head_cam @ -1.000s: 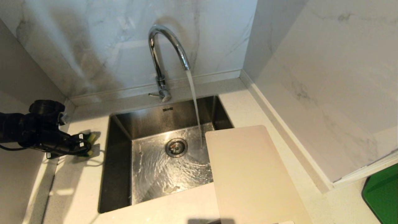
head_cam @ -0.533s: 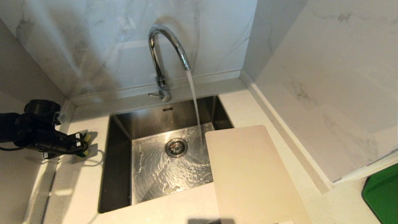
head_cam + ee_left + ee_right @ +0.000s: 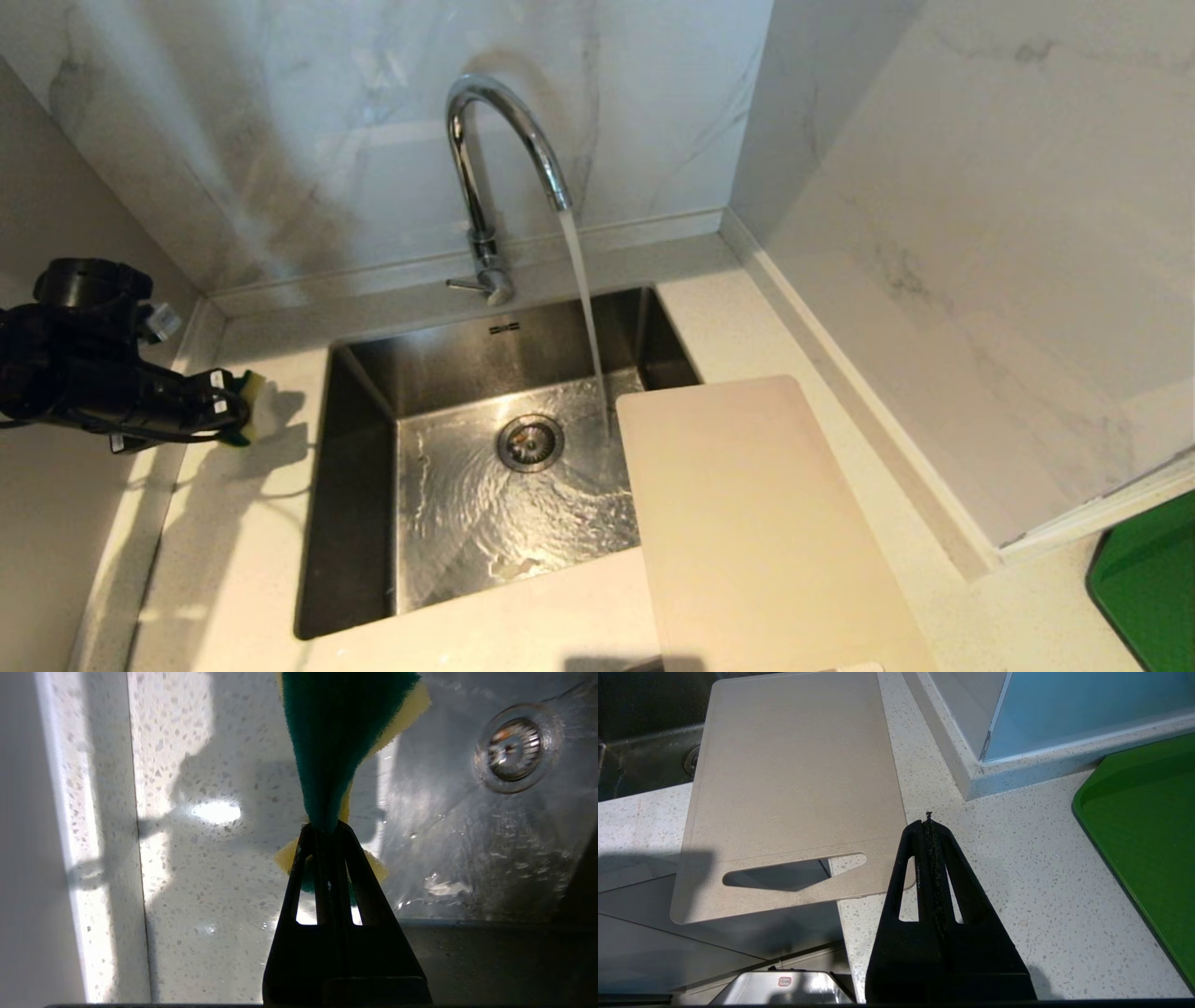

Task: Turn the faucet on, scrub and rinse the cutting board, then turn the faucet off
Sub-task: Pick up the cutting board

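Cutting board: you'll find the cutting board (image 3: 756,523) lying flat on the counter (image 3: 579,635) at the sink's right, its far corner overhanging the basin, dry as far as you can tell. In the right wrist view its handle slot (image 3: 794,871) sits at the near end, hanging past the counter edge.

Faucet: the faucet (image 3: 495,159) is running, its stream falling into the sink (image 3: 359,523) just beside the board's overhanging corner and not touching the board.

Drain: water swirls around the drain (image 3: 529,441) (so the first step of your task reads as done).

Sponge: a green-and-yellow sponge (image 3: 336,742) is pinched between the left gripper's fingers, squeezed thin at the pinch point.

Left gripper: the left gripper (image 3: 229,408) is clamped on that sponge, above the counter left of the sink.

What changed: over the last second you have watched this arm lift, taking the sponge up off the counter; its shadow now lies well apart from it.

What it means: you have the scrubbing tool in hand, so the pick-up looks finished. The scrub comes next, and the sponge must cross the whole basin to reach the board.

Right gripper: the right gripper (image 3: 928,821) hangs closed and empty over the counter near the board's slot end, beside a green tray (image 3: 1148,830).
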